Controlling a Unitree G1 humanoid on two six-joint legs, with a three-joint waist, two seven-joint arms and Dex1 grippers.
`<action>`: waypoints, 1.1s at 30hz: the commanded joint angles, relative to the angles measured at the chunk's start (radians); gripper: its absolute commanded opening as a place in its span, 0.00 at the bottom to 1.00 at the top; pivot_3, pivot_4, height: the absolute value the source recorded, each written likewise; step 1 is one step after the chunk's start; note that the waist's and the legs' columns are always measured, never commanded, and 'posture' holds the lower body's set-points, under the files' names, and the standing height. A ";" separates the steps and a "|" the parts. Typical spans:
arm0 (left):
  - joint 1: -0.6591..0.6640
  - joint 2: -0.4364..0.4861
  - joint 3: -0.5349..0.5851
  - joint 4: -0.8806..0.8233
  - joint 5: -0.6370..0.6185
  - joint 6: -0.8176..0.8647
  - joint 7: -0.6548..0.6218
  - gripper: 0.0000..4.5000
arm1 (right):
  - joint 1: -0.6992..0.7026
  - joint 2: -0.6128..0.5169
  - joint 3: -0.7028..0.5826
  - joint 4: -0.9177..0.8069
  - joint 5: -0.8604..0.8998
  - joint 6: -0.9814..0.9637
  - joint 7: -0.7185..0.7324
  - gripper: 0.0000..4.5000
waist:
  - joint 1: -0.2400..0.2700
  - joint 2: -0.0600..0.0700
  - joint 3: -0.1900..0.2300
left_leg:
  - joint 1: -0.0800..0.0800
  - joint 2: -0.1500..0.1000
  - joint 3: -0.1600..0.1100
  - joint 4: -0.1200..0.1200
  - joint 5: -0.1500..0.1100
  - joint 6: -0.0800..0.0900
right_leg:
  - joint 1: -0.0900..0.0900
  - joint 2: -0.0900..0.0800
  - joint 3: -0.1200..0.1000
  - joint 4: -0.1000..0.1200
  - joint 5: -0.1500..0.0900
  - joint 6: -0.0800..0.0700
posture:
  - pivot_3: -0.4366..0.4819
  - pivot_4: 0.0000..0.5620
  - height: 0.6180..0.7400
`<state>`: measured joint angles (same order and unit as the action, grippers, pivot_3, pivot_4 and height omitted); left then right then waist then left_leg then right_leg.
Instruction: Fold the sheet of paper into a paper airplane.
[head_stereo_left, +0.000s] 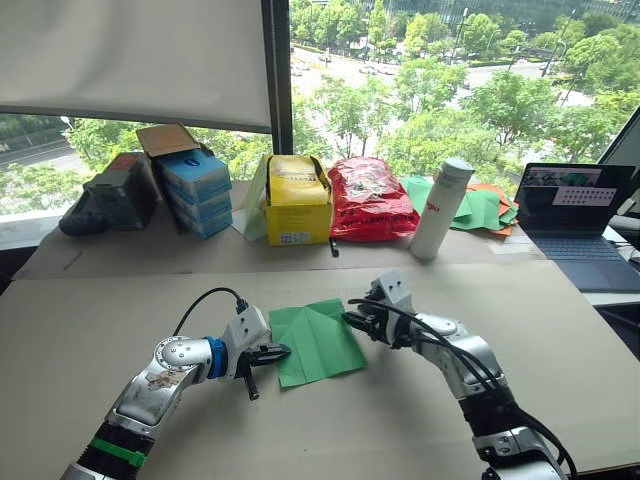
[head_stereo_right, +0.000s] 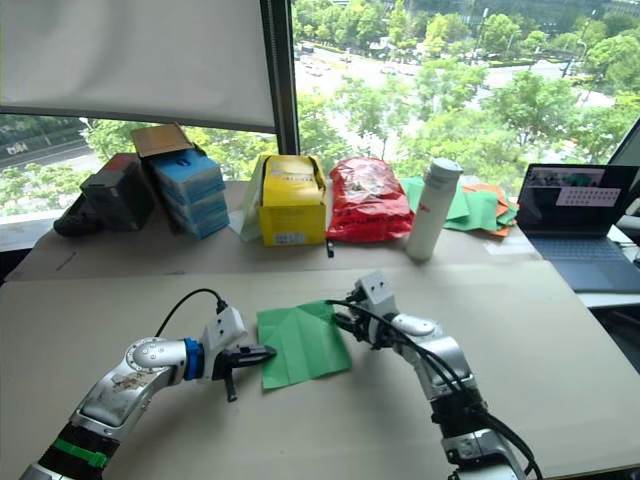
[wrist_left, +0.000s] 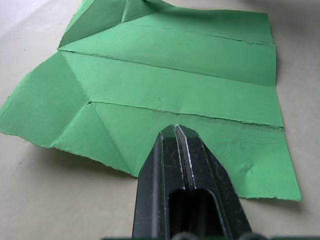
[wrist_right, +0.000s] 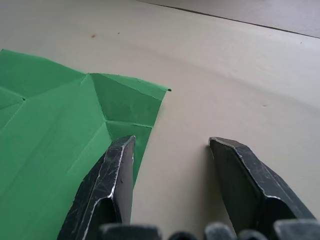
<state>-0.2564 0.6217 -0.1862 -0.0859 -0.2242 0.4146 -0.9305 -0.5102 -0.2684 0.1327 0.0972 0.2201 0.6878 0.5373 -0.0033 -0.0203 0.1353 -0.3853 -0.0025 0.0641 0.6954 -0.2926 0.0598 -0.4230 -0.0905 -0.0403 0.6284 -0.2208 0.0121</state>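
The sheet of paper (head_stereo_left: 315, 342) is bright green, lies flat on the beige table (head_stereo_left: 90, 310) and carries lengthwise and diagonal creases (wrist_left: 170, 75). My left gripper (head_stereo_left: 278, 352) is shut. Its tips (wrist_left: 176, 129) rest over the sheet's left edge, and nothing shows clamped between them. On the other side of the sheet, my right gripper (head_stereo_left: 352, 322) is open. One of its fingers (wrist_right: 117, 165) hangs over the sheet's far right corner (wrist_right: 50, 130), the other over bare table.
Along the back of the table stand a dark bag (head_stereo_left: 105, 200), blue boxes (head_stereo_left: 195, 190), a yellow box (head_stereo_left: 298, 200), a red bag (head_stereo_left: 370, 198), a white bottle (head_stereo_left: 440, 208), a heap of green and orange sheets (head_stereo_left: 482, 208) and a laptop (head_stereo_left: 578, 215).
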 joint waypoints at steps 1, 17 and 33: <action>0.010 0.004 -0.015 -0.012 0.018 0.011 0.002 0.00 | -0.040 0.022 -0.017 0.027 0.020 -0.038 0.022 0.58 | -0.001 0.000 0.000 | 0.000 0.000 0.000 0.000 0.000 0.000 | 0.000 0.000 0.000 0.000 0.000 0.000 | 0.48 0.27 1.00; 0.031 0.025 0.005 -0.029 0.011 0.013 -0.003 0.00 | 0.055 0.028 0.008 -0.110 0.020 -0.029 0.033 0.00 | -0.009 0.001 0.000 | -0.001 0.000 -0.001 -0.001 0.000 0.000 | -0.001 -0.004 0.001 0.000 0.000 0.000 | 0.48 0.27 1.00; -0.067 0.041 0.027 0.046 -0.011 -0.001 -0.067 0.00 | 0.336 -0.206 0.269 -0.489 -0.381 -0.386 -0.026 0.00 | -0.006 0.001 0.001 | -0.002 0.000 0.000 0.000 0.000 -0.001 | -0.002 0.002 -0.001 0.000 -0.001 0.001 | 0.48 0.27 1.00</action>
<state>-0.3071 0.6561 -0.1654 -0.0290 -0.2345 0.4234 -0.9841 -0.1688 -0.4680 0.3892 -0.3631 -0.1137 0.3479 0.5216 -0.0093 -0.0196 0.1364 -0.3871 -0.0028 0.0648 0.6953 -0.2922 0.0590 -0.4250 -0.0884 -0.0407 0.6282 -0.2215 0.0129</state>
